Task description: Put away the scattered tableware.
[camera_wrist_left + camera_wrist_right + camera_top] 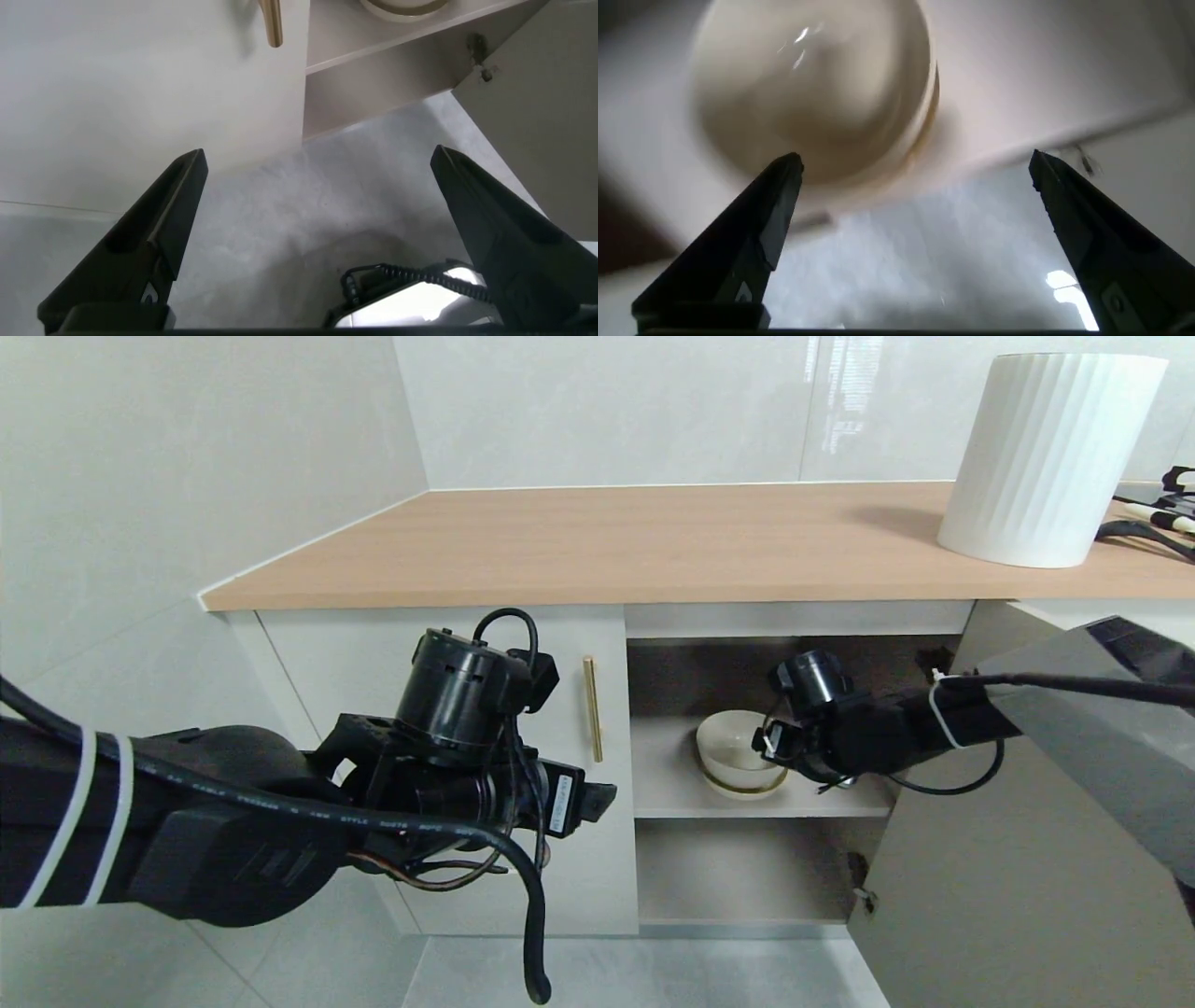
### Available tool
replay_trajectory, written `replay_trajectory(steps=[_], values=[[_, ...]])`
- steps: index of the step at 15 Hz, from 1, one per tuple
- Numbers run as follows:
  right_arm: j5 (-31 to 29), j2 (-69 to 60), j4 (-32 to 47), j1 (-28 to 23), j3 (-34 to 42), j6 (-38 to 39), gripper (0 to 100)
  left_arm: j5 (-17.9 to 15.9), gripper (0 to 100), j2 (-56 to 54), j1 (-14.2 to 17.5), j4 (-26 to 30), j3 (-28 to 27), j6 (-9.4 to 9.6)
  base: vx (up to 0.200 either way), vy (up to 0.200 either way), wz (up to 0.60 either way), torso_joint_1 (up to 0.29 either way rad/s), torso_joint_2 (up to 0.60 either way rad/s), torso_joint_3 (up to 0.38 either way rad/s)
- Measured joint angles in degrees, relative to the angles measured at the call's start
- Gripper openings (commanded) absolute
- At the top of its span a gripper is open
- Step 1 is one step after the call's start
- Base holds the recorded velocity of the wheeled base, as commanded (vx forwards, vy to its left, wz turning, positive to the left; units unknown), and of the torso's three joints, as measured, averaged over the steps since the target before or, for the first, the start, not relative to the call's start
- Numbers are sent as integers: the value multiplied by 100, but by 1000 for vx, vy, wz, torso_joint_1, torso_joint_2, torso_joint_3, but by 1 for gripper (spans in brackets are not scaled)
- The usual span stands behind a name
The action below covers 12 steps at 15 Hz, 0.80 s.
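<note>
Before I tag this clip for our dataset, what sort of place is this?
Likely a kitchen: a wooden countertop over white cabinets, tiled walls, and a bowl on the open cabinet's shelf.

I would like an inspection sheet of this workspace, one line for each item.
Surface: wooden countertop above a cabinet.
Job's things: one bowl upright on the cabinet's middle shelf.
Clutter: white ribbed cylinder and dark tools at the countertop's right end.
Grippers: left gripper open above the floor; right gripper open, close by the bowl.
Cables: black cable hangs under the left arm.
Surroundings: left door closed, right door open; tiled walls.
</note>
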Motion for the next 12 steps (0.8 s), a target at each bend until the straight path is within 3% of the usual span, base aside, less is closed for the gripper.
replay_trajectory(steps=[1,7,12], values=[[44,-318,26,74,312,-2,100,0,100,-18,-4,0,39,6,0,0,0,0,0,0],[750,-2611,642,694,2415,38,100,5,100,-154,-111,-145,240,-2,-200,0,0,0,1,2],[822,-3145,662,970,3029,-82,100,7,100,-167,-117,-255,308,11,-200,0,0,2,3,1]])
